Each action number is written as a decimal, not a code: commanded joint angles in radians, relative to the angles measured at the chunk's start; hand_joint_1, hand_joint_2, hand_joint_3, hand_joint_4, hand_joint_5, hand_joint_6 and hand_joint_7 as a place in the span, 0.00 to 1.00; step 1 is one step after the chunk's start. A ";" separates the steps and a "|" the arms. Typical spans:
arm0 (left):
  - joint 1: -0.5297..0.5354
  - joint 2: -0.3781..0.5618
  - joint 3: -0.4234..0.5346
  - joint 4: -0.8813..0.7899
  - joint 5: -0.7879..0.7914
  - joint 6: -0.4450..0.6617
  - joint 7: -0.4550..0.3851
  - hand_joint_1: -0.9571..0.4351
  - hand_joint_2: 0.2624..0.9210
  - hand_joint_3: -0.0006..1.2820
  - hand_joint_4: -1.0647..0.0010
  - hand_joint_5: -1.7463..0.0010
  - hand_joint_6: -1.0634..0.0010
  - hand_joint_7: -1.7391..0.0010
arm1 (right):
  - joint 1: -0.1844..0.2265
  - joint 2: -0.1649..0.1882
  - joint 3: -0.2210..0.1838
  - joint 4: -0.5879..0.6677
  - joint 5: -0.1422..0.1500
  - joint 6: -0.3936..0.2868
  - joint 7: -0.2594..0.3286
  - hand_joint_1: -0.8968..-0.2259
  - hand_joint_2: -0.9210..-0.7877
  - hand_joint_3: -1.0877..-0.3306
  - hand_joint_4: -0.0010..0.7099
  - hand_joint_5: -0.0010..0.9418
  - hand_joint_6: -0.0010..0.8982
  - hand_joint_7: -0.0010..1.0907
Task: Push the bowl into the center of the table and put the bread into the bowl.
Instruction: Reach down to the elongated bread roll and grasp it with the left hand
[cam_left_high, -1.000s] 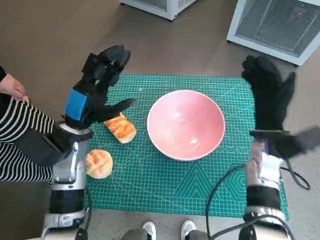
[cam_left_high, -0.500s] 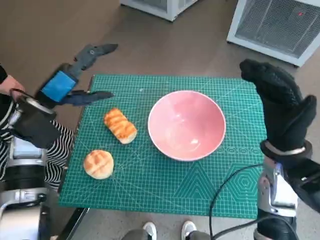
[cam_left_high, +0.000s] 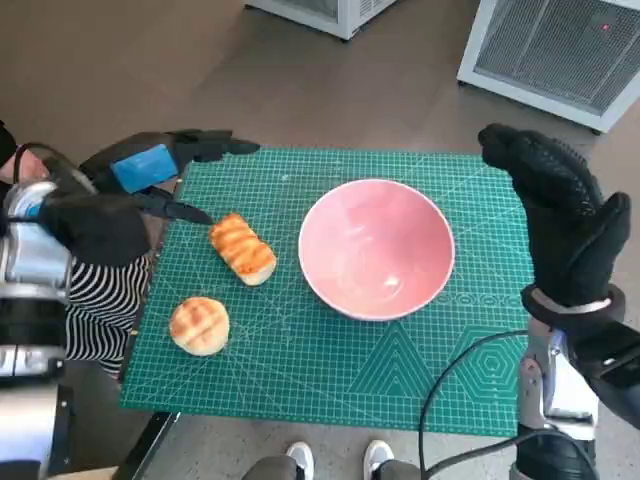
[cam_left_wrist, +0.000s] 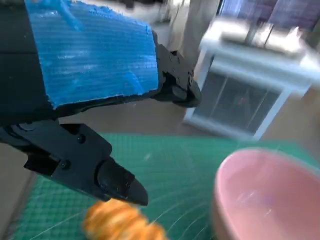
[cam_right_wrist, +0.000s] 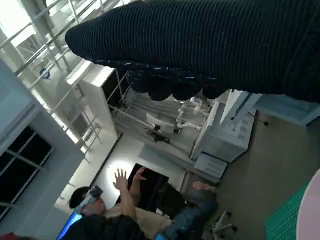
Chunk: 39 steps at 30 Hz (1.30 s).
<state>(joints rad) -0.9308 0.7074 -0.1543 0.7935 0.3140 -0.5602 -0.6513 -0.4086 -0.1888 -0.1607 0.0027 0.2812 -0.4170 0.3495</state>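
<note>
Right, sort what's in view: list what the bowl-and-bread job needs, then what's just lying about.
For the job:
pink bowl
long grilled bread
round bun
left robot hand, holding nothing
right robot hand, holding nothing

Just about:
green cutting mat
white grilled unit on the floor
black cable
person in a striped sleeve beside the table

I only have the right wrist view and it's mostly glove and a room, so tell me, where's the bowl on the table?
Observer: The pink bowl sits upright on the green mat, roughly mid-table, empty.
Operator: And the bread?
Observer: Two pieces lie on the mat on the robot's left of the bowl: a long striped bread nearer the bowl, apart from it, and a round bun closer to the robot.
Operator: Is either hand holding anything?
Observer: No. The left hand hovers at the mat's far left corner, fingers spread; the right hand is raised by the mat's right edge, holding nothing.
</note>
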 joint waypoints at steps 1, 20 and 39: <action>-0.050 0.013 -0.052 0.064 0.051 -0.023 -0.013 0.63 0.70 0.00 0.73 1.00 0.59 0.97 | 0.026 0.005 0.006 0.002 -0.002 0.017 -0.008 0.30 0.00 0.45 0.18 0.01 0.08 0.39; -0.137 -0.037 -0.167 0.274 0.139 -0.032 -0.018 0.66 0.70 0.00 0.75 1.00 0.60 0.99 | 0.044 0.007 0.007 -0.009 0.010 0.033 -0.009 0.31 0.00 0.45 0.21 0.01 0.09 0.40; -0.125 -0.110 -0.249 0.396 0.220 -0.034 0.102 0.68 0.71 0.00 0.76 1.00 0.60 1.00 | 0.064 0.012 0.004 -0.034 0.019 0.059 -0.019 0.29 0.00 0.47 0.23 0.01 0.09 0.40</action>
<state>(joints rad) -1.0524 0.6085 -0.3882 1.1734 0.5122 -0.5873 -0.5739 -0.3707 -0.1833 -0.1559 -0.0277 0.2927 -0.3795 0.3416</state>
